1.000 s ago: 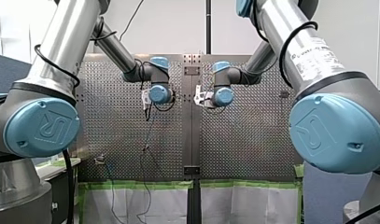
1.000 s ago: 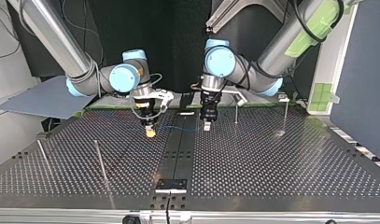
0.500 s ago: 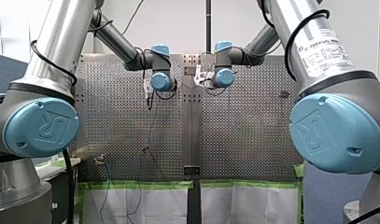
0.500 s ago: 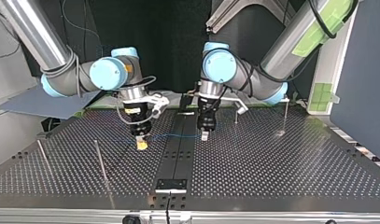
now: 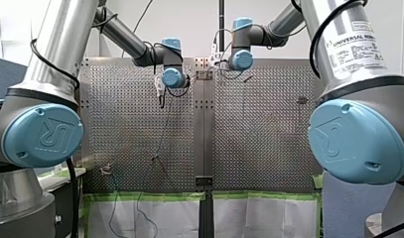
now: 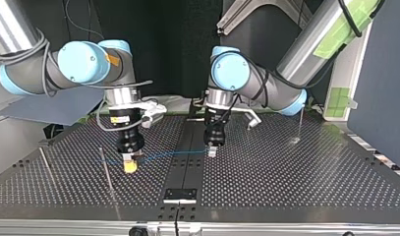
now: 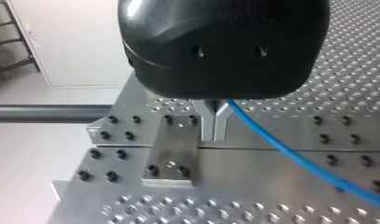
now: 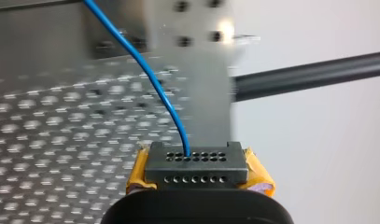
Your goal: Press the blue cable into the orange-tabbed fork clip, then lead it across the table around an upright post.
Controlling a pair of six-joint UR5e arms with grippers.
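- Left gripper [image 7: 214, 135], wrist view: I see its two metal fingers [image 7: 207, 122] pressed together and clamped on the blue cable [image 7: 290, 156]. The cable leaves the tips and slants away over the perforated table [image 7: 253, 207].
- Right gripper [image 8: 197, 163], wrist view: its yellow pads [image 8: 137, 175] are closed on the same cable, which enters the tip from ahead after curving over the table.
- Top view: my right arm comes in at the left and my left arm at the right. Both grippers point downward, close above the table.
- The cable runs between the two grippers in an almost level line, crossing above the dark centre strip [image 6: 180, 172].
- A thin upright post [image 6: 106, 169] stands just beside the right gripper, on the side away from the left gripper. A short length of cable reaches from the pads towards it; I cannot tell whether cable and post touch.
- Front view: both grippers are at the table's far end, one on each side of the middle seam.
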